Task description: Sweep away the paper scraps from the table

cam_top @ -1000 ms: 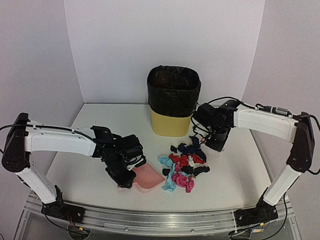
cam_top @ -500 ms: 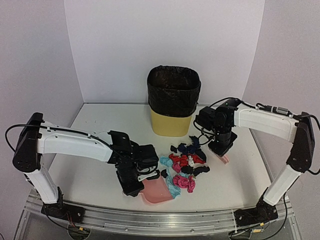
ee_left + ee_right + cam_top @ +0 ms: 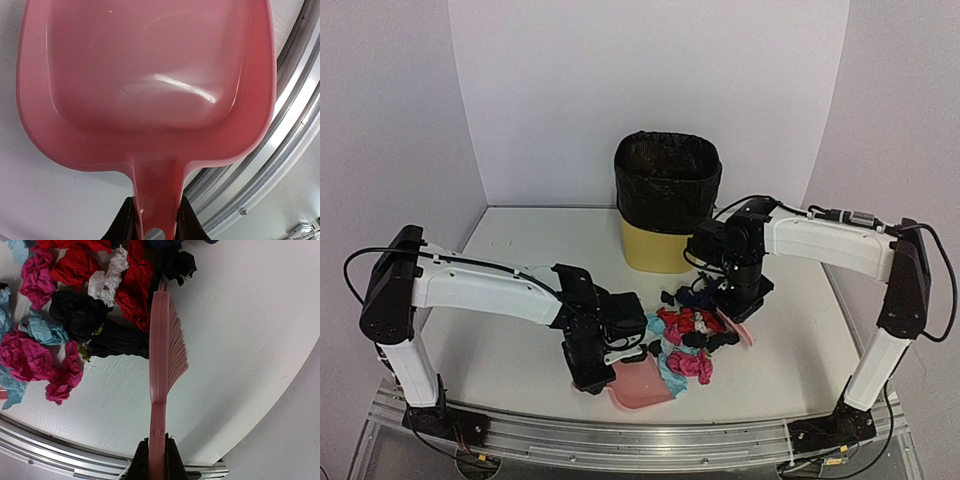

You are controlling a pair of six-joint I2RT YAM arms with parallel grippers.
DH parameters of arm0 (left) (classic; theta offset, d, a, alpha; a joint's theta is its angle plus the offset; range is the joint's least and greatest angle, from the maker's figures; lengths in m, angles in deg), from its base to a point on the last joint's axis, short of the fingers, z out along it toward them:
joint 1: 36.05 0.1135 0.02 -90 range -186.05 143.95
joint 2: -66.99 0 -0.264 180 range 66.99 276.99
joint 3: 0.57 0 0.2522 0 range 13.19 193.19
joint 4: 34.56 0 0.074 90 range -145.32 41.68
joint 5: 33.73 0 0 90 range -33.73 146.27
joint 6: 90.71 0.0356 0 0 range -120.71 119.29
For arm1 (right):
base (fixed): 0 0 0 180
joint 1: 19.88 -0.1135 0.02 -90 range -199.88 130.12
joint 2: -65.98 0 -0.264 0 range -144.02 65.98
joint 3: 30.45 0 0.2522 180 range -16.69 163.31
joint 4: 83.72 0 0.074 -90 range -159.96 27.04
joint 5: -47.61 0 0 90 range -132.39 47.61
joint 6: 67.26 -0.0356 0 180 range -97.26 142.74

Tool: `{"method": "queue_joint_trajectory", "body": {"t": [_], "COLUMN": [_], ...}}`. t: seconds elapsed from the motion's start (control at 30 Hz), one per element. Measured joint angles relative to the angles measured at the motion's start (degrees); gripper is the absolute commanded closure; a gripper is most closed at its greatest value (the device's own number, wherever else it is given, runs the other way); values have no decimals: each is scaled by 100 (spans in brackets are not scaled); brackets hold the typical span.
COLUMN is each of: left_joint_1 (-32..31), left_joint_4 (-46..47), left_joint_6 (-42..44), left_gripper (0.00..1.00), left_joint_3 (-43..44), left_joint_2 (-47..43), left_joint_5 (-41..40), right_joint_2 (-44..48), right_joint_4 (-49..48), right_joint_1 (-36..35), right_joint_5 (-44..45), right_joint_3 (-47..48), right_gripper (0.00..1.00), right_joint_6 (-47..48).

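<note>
The paper scraps (image 3: 692, 335), red, pink, light blue, black, navy and white, lie heaped on the white table (image 3: 500, 300) in front of the bin; they also show in the right wrist view (image 3: 80, 315). My left gripper (image 3: 595, 372) is shut on the handle of a pink dustpan (image 3: 642, 383), whose pan (image 3: 150, 75) is empty and lies flat just left of the heap. My right gripper (image 3: 740, 285) is shut on the handle of a pink brush (image 3: 162, 365); its head (image 3: 735, 325) touches the heap's right side.
A yellow bin (image 3: 665, 205) with a black liner stands at the back, behind the heap. The metal rail (image 3: 640, 440) runs along the table's front edge, close to the dustpan (image 3: 280, 150). White walls close in the back and sides.
My left arm has carried the dustpan right and toward the front, up to the heap. My right arm has moved left and lowered the brush against the heap's right side.
</note>
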Motion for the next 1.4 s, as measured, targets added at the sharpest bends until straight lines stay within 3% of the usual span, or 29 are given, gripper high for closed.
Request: {"method": "queue_joint_trajectory", "body": {"t": [0.57, 0.83, 1.1, 1.4], "left_joint_1": [15, 15, 17, 26], "left_joint_4": [647, 754, 1229, 1821], "left_joint_6": [25, -21, 45, 91], "left_gripper": [100, 100, 100, 100], "left_joint_3": [29, 20, -332, -917], "left_joint_2": [212, 212, 179, -186], "left_joint_5": [42, 92, 134, 109], "right_joint_2": [-115, -109, 63, 357], "right_joint_4": [-542, -825, -869, -764], "right_joint_1": [-906, -1097, -1144, -1166], "right_joint_5": [-1463, -1713, -1312, -104], "right_joint_3": [313, 313, 283, 256], "right_gripper": [100, 100, 100, 100], "right_joint_6": [-1079, -1285, -1434, -1523]}}
